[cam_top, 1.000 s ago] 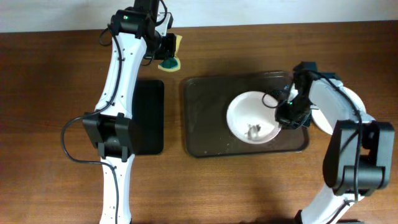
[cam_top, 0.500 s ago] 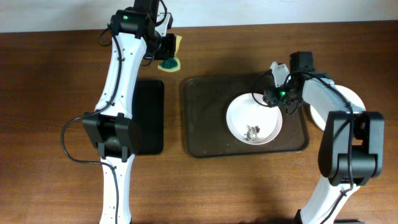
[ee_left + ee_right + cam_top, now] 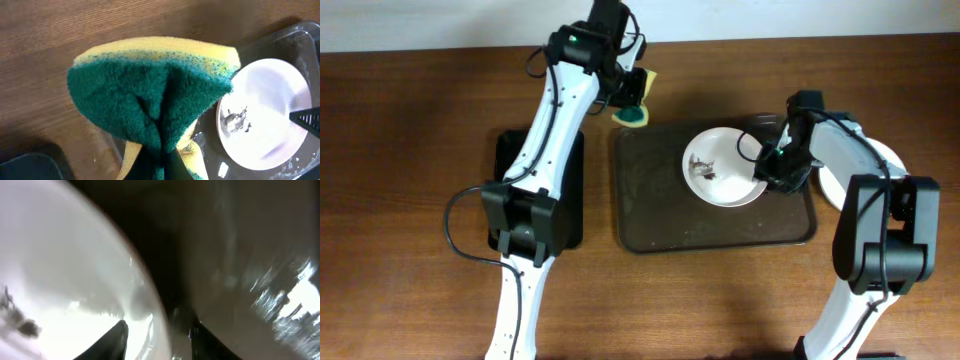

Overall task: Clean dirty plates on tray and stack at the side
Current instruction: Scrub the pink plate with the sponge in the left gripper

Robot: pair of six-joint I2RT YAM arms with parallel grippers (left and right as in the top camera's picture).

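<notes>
Straddling the right-hand rim of the dirty plate [image 3: 725, 165], the right fingers [image 3: 116, 340] are part open across its edge, one inside and one outside, probably to steady it for scrubbing. It sits in the tray [image 3: 650, 205], just right of the bench's centre, grey smudges [image 3: 702, 167] facing up. The left fingers [image 3: 626, 86] clamp a folded sponge [image 3: 150, 95], green side out, hovering over the tray's far-left corner. Another white plate [image 3: 892, 165] lies beyond the tray, nearer the bench's right edge, partly under the right arm.

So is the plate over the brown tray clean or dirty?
Dirty: the plate has dark smudges near its left edge.
</notes>
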